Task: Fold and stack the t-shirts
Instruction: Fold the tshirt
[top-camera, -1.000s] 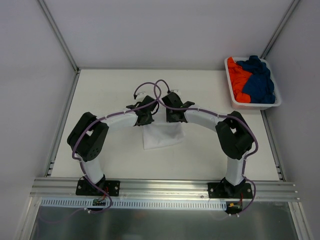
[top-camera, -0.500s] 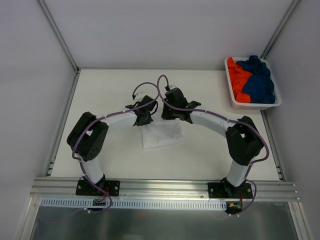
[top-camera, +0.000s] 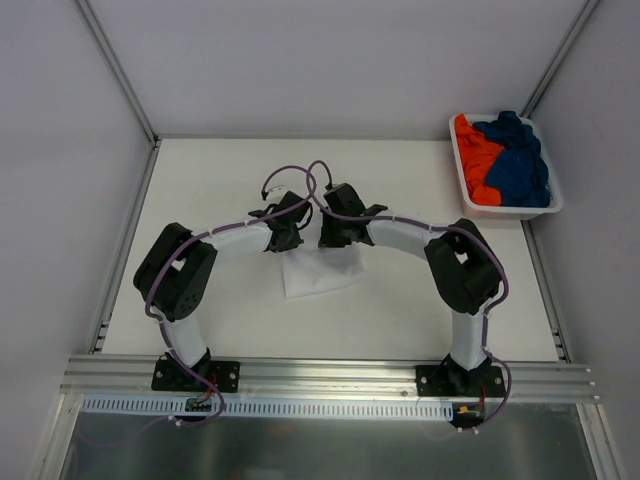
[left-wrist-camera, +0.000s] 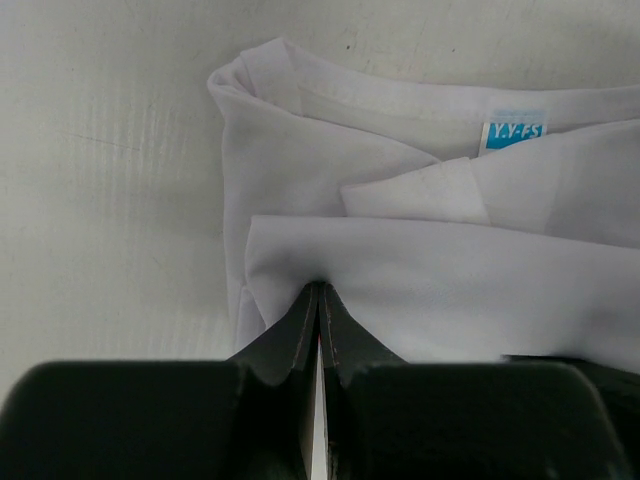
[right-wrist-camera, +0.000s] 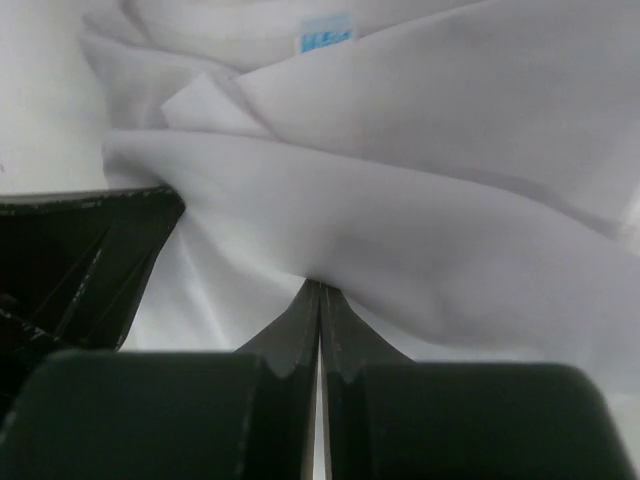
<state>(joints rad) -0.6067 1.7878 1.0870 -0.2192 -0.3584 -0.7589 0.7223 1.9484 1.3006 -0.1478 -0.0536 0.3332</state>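
Nudged left, our right end effector (right-wrist-camera: 320, 287) sits beside our left end effector (left-wrist-camera: 318, 289), both clamped on the far edge of the white t-shirt (top-camera: 322, 273).

The plain white cloth t-shirt (left-wrist-camera: 420, 270) bears a cyan label (left-wrist-camera: 513, 132); inside the white rectangular plastic basket (top-camera: 508, 212), a bright orange cloth t-shirt (top-camera: 473, 152) and a dark blue cloth t-shirt (top-camera: 520, 165).

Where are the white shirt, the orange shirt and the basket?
white shirt (top-camera: 322, 277): top view, its flat near part
orange shirt (top-camera: 473, 152): top view, its bunched left part
basket (top-camera: 508, 211): top view, its near rim
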